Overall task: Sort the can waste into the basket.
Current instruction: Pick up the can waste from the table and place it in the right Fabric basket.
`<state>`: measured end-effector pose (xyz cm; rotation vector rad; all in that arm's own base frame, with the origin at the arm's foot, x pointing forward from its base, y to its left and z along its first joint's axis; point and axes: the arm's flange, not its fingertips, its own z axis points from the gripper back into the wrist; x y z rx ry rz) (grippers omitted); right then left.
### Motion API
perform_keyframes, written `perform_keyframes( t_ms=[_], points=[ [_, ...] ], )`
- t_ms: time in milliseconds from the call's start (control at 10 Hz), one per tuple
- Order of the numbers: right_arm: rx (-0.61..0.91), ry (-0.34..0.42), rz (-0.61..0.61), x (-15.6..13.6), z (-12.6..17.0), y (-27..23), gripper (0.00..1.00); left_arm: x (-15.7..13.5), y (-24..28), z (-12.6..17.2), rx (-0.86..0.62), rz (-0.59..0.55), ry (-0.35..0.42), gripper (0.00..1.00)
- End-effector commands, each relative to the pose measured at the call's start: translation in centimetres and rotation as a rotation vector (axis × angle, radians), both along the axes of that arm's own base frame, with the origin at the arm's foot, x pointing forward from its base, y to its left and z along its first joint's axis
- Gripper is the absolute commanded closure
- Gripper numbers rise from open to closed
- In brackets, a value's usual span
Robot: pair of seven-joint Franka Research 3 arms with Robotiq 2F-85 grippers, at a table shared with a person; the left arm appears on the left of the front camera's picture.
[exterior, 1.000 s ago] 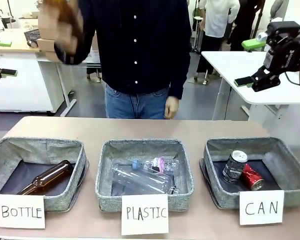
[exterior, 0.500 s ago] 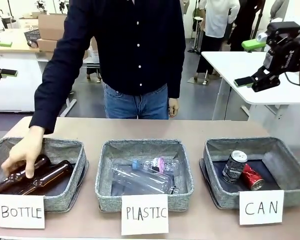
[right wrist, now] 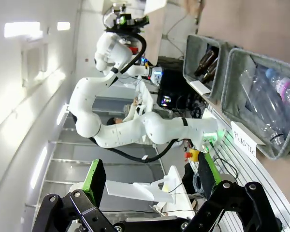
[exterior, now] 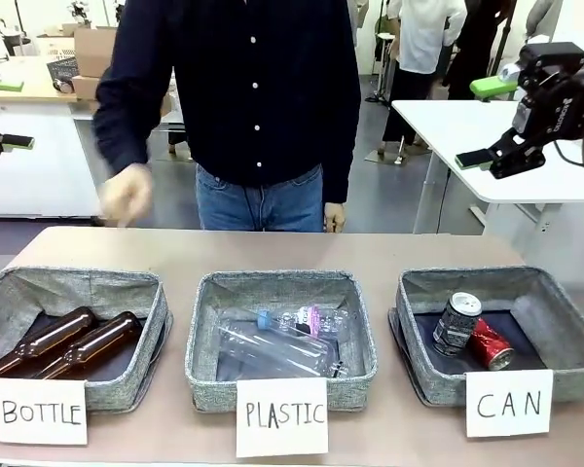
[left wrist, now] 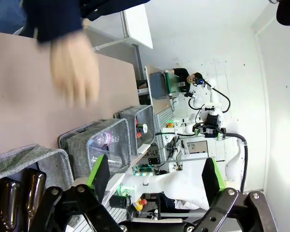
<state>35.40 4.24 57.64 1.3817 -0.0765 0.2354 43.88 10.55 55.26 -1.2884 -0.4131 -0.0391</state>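
The black can (exterior: pixel 456 324) and the red can (exterior: pixel 490 344) lie side by side on the dark floor of the grey basket (exterior: pixel 496 278) carded "CAN", at the table's right. That basket (left wrist: pixel 135 116) also appears far off in the left wrist view. My right gripper (exterior: pixel 487 122) hangs open high above the basket's far side, holding nothing; its green-padded fingers (right wrist: pixel 94 179) stand wide apart in the right wrist view. My left gripper (exterior: pixel 8 114) is open at the picture's far left edge, well above the table, its fingers (left wrist: pixel 97 171) spread with nothing between them.
The "BOTTLE" bin (exterior: pixel 78 282) at the left holds two brown glass bottles (exterior: pixel 88 342). The middle "PLASTIC" bin (exterior: pixel 277 279) holds clear plastic bottles (exterior: pixel 282 345). A person stands at the far side, one blurred hand (exterior: pixel 127 195) raised above the table's left end.
The person laid a second brown bottle in the "BOTTLE" bin and drew the hand back up. Both grippers and the cans have stayed where they were.
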Motion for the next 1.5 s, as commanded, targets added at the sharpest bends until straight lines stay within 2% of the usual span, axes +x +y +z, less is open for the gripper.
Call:
perform_keyframes(
  t_ms=[0,1400],
  points=[
    [-0.003,-0.021,0.015,0.01,-0.04,-0.26,0.00,-0.07,-0.01,0.26,0.009,-0.006,0.013,0.00],
    [-0.003,-0.021,0.015,0.01,-0.04,-0.26,0.00,-0.07,-0.01,0.26,0.009,-0.006,0.013,0.00]
  ],
)
